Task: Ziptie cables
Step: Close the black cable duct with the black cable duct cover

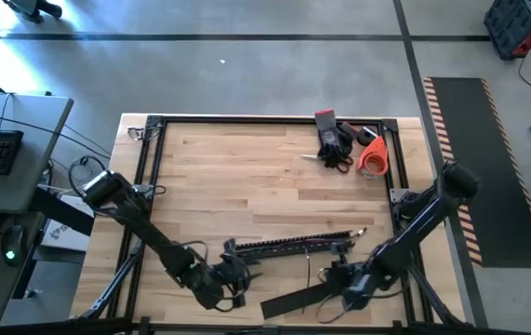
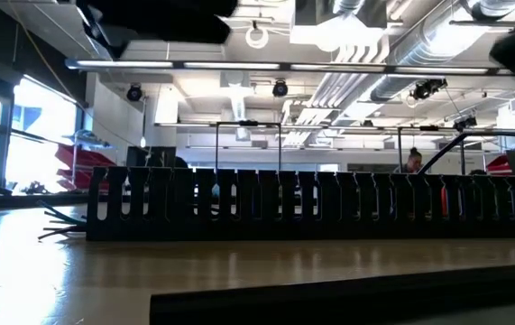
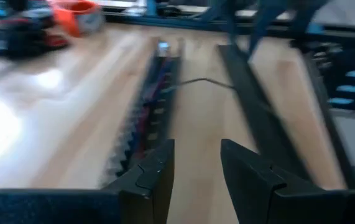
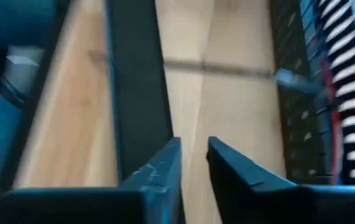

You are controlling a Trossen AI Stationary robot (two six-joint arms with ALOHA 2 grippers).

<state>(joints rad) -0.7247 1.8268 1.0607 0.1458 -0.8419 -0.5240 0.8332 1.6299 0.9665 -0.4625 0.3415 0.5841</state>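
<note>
the left gripper (image 3: 193, 180) sits low at the near edge of the table (image 1: 246, 177), just off the left end of the slotted black bar (image 1: 288, 246). its two dark fingers (image 3: 155, 177) stand apart with a clear gap of bare wood between them and nothing in it. from its wrist the bar runs away lengthwise ahead of it, comb teeth along the edge, with red and blue strands lying inside the channel.

the right gripper (image 4: 193, 168) is also down near the front edge, toward the right end of the bar. its fingers (image 4: 158, 171) are close together with only a narrow slit showing; no wire can be seen between them, though the wrist picture is smeared enough that a very thin strand would probably not show. beside it lies a flat black strip (image 1: 302, 298), angled across the wood near the front, apart from the slotted bar.

the cables (image 2: 63, 221) show best from table height: a few thin dark ends fan out onto the wood from the left end of the bar. in the high view a thin zip tie lies from the bar's middle (image 1: 310, 265) across the flat black strip.

at the far right corner of the table lie a pile of black gloves (image 1: 335, 140), red-handled scissors (image 1: 339, 160) and an orange roll (image 1: 373, 156), well away from both arms.
</note>
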